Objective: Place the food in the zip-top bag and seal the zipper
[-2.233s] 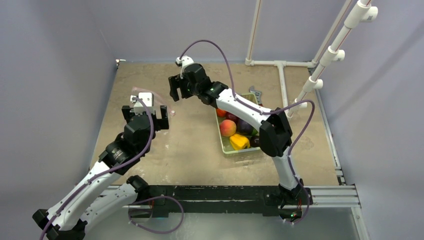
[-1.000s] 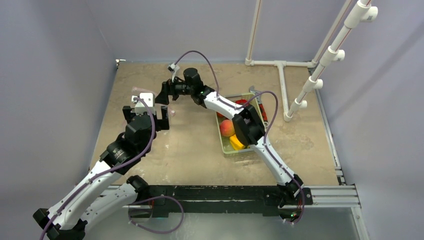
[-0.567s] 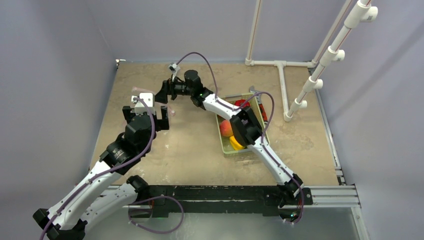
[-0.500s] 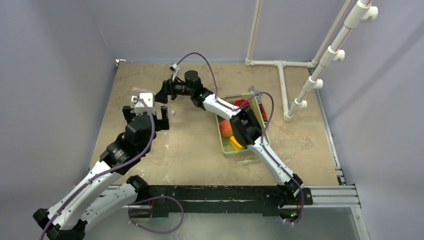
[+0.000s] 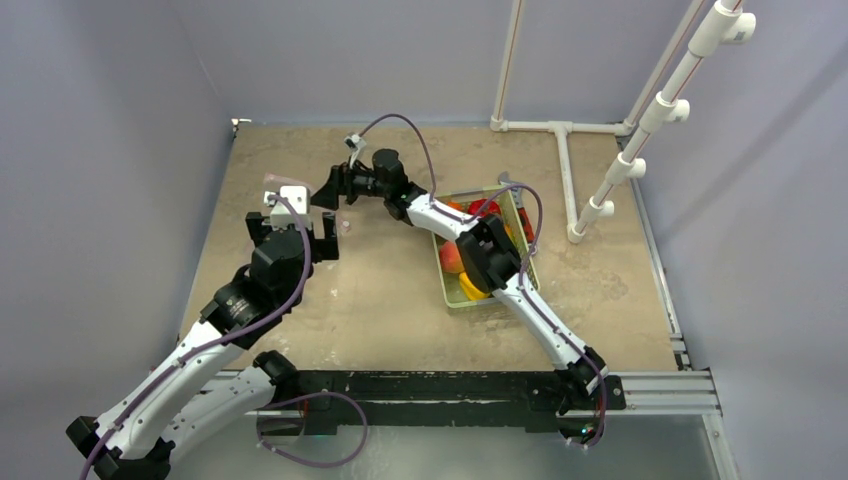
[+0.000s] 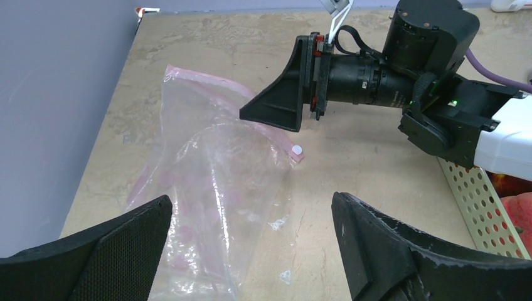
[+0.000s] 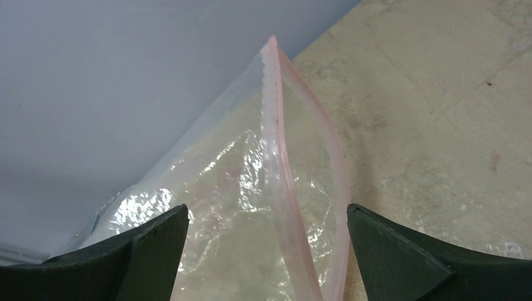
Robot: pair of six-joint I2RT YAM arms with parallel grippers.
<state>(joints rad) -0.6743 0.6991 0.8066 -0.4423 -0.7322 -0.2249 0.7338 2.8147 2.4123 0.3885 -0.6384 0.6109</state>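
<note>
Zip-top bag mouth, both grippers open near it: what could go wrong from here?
1. The right gripper has both lips of the zipper between its open jaws; closing could pinch the mouth shut.
2. The zip-top bag lies limp and unheld, so it may slide or crumple.
3. The left gripper sits close by; the two could collide.

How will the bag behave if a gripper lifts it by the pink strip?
Probably floppy: the bag lies crinkled and flat on the table, so it would likely sag. Its thin clear film suggests it is very light and may slide when pushed. The narrow smooth strip could slip from a grip.
</note>
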